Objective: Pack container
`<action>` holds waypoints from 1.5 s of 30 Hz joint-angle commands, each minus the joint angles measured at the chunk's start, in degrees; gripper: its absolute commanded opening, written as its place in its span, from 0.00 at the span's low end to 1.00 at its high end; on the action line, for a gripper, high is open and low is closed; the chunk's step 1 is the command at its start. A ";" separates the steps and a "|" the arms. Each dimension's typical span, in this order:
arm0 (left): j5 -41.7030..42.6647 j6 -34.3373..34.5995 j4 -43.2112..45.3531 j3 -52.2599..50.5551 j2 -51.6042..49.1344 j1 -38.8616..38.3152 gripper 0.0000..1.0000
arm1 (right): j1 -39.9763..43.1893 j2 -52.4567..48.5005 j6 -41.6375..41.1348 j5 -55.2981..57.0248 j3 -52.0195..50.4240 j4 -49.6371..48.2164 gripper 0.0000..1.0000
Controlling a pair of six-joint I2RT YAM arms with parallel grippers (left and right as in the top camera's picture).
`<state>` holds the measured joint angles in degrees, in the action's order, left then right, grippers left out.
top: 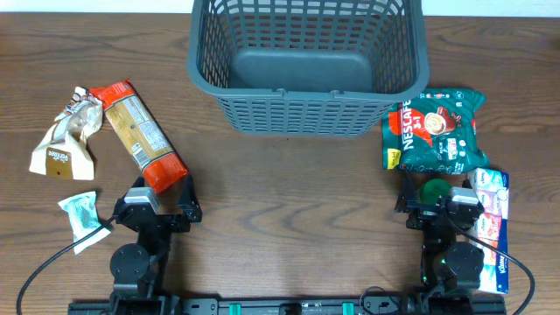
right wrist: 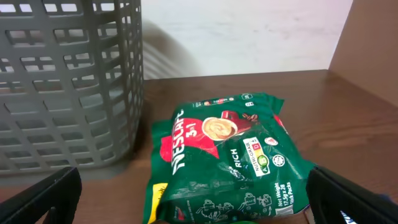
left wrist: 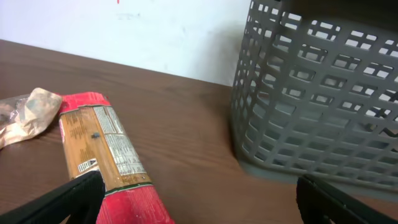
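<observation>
Container (top: 306, 114) sits top centre of the overhead frame, mouth up, with a bare floor and nothing in it, so packing looks not yet started. The goods lie in two groups flanking it, probably so each arm works its own side. Left of frame: red pack (top: 138, 136) lies on a diagonal on the table (top: 289, 219), its lower end right at the left jaws. Beige bag (top: 66, 140) is at its upper end, touching or just beside, can't tell which. Small sachet (top: 80, 219) lies lower left, next to the left arm's base. Right of frame: Nescafe pack (top: 437, 131) lies flat, just beside the container's lower-right corner. White-blue pack (top: 494, 219) lies below it, partly hidden under the right arm. Left jaws stand wide apart and hold nothing. In the left wrist view the red pack runs in toward the lower-left tip, off-centre. Right jaws are also wide apart and empty, and the right wrist view has the Nescafe pack centred between the tips. Judgement: both arms are parked low at the bottom edge, each facing its nearest item. The right is better lined up for a straight grab, while the left likely needs a shift toward the red pack first.
</observation>
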<state>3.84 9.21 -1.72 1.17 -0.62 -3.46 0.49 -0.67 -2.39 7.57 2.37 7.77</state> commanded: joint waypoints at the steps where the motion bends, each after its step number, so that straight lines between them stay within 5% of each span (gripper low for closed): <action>1: 0.37 0.35 -2.08 -0.92 0.39 0.13 0.98 | -0.90 0.37 -0.59 0.79 -0.15 0.11 0.99; 45: -1.11 0.37 -2.10 -0.94 0.39 0.17 0.98 | -0.90 0.37 -3.28 0.07 -0.15 -1.14 0.99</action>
<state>3.42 9.21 -1.72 1.17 -0.62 -3.46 0.49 -0.67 -2.87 7.55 2.35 6.55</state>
